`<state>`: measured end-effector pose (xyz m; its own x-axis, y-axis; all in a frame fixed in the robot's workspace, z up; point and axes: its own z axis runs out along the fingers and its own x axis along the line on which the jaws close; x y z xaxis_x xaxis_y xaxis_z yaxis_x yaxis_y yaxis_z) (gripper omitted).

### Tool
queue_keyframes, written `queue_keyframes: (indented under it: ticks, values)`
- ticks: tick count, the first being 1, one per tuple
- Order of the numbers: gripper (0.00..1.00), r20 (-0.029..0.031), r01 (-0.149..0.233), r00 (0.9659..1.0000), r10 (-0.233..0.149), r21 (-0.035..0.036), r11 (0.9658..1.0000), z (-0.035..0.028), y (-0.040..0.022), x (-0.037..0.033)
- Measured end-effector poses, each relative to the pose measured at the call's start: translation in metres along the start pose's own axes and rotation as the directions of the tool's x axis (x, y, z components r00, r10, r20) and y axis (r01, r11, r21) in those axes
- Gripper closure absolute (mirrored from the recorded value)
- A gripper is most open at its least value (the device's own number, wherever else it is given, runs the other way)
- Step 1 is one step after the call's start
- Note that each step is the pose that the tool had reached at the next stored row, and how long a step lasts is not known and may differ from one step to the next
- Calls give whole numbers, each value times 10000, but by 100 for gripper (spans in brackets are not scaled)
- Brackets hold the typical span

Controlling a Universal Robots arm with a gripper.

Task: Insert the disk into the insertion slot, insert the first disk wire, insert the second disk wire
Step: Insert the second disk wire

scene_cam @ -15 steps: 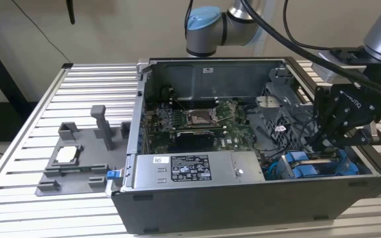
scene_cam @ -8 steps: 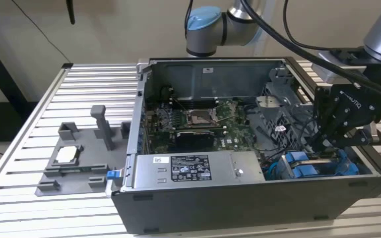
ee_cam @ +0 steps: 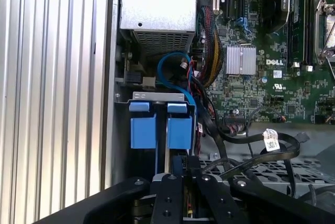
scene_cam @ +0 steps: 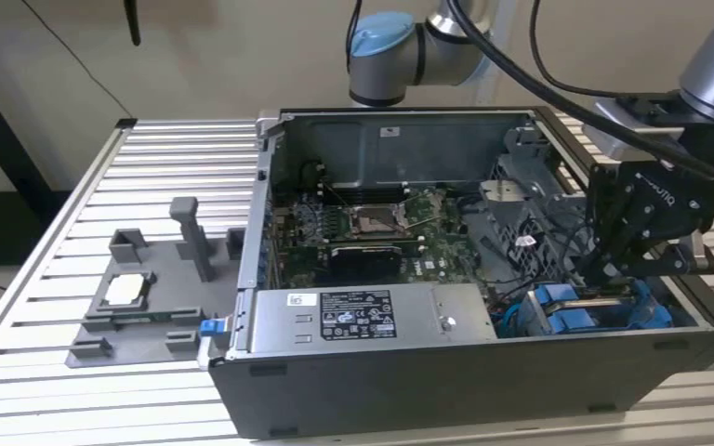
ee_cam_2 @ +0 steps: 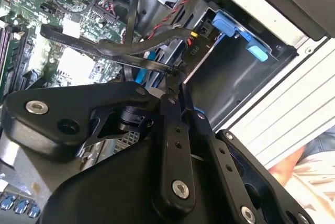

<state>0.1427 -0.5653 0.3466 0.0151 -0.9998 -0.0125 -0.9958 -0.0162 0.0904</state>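
Note:
The insertion slot (ee_cam_2: 225,85) is a dark grey bay in the case corner near the front wall. Two blue carrier tabs of the disk (ee_cam: 142,132) stand side by side at its mouth; the disk's body is hidden inside. In the exterior view these tabs (scene_cam: 568,316) sit just left of my gripper (scene_cam: 612,283). My gripper (ee_cam_2: 175,75) hangs low in the case beside the slot, its fingers (ee_cam: 166,182) pressed together on the end of a black flat disk wire (ee_cam_2: 104,46). A second black connector with red and yellow leads (ee_cam_2: 194,48) hangs close by.
The silver power supply box (scene_cam: 357,316) lies along the front wall, with the motherboard (scene_cam: 370,223) behind it. Loose black cables (ee_cam: 246,137) and a blue cable loop (ee_cam: 167,59) crowd the space around the slot. A grey fixture (scene_cam: 146,297) sits on the slatted table. A person's hand (ee_cam_2: 293,166) is beyond the case.

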Motion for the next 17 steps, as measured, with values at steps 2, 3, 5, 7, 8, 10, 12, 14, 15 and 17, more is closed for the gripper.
queue_keyframes:
  ticks: [2, 3, 5, 7, 8, 10, 12, 14, 15, 17]
  values:
    - [84, 3, 2, 10000, -2, 0, 10000, 5, -7, 0]
    - [84, 5, 1, 10000, -1, 0, 10000, 8, -9, 0]
    - [84, 9, 0, 10000, 0, 0, 10000, 14, -13, -1]
    - [84, 13, 0, 10000, 0, 0, 10000, 20, -16, -1]
    - [84, 14, 1, 10000, -1, 0, 10000, 22, -18, -1]
    - [84, 17, 1, 10000, -1, 0, 10000, 29, -22, -1]
    - [84, 18, 1, 10000, -1, 0, 10000, 34, -25, -1]
    - [84, 20, 2, 10000, -2, 0, 10000, 39, -29, -2]
    - [84, 21, 2, 10000, -2, 0, 10000, 42, -31, -2]
    - [84, 24, 1, 10000, -1, 0, 10000, 45, -32, -2]
